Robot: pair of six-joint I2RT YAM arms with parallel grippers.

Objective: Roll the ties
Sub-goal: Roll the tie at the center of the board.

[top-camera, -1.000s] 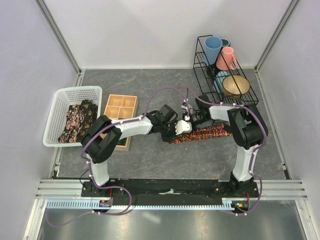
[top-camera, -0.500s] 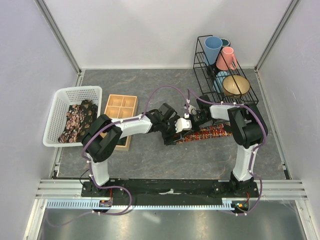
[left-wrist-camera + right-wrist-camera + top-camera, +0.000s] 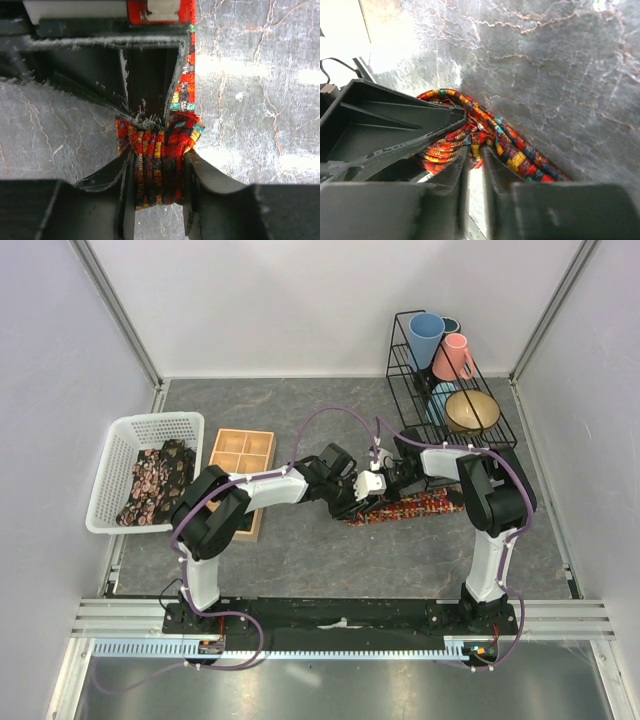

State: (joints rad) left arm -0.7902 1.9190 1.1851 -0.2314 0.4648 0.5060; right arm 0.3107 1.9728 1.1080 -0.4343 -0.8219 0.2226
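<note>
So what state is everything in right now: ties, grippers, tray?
red tie: partly rolled, tail lying flat
other ties: unrolled, heaped in the basket
left gripper: shut on the rolled end
right gripper: opening around the roll's fabric
wooden tray: upper compartments empty, a dark item in a lower one

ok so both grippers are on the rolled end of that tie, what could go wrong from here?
1. The left gripper squeezes the roll from its sides. The layers look uneven, so it may spring open on release.
2. The right gripper sits hard against the same end of the tie, so the fingers could collide.
3. The right gripper's scuffed fingertip shows at the roll's top and may snag.
</note>
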